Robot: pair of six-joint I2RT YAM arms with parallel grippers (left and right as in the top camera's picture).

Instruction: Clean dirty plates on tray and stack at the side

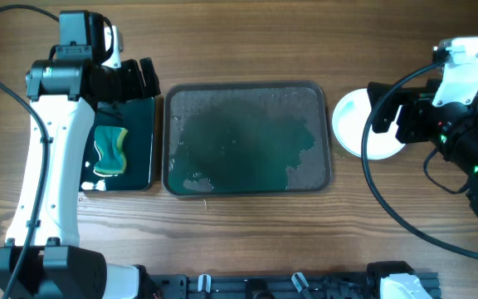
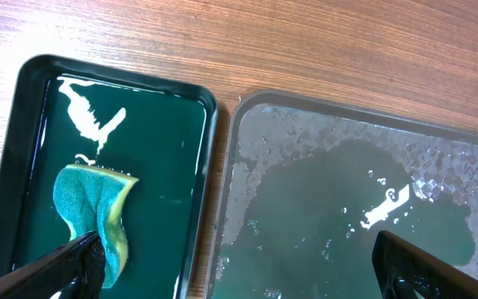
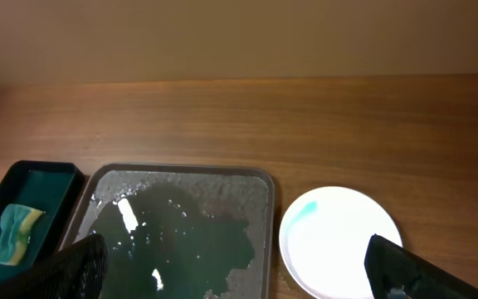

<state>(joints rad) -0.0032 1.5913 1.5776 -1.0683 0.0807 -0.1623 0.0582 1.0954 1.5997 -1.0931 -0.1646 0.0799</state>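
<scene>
Although the large tray holds only soapy water and no plates, one white plate sits on the table beside it. It lies just ahead of and below the right gripper, nearer that gripper's right finger than its left. The jaws of this hand are spread wide and grasp nothing.

A blue smear marks the plate on the side toward the tray, so I judge it may not be fully clean; whether the smear is soap or dirt I cannot tell. Being round, the plate has no long axis, so any approach to the rim serves.

The left gripper is likewise spread wide and empty, hovering by the small tray. The sponge lies just ahead of its left finger, its long axis running away from the hand.

From the left hand the plate is well apart, across the whole large tray. The right arm is therefore the one placed to reach the plate, and the left the one to fetch the sponge.
</scene>
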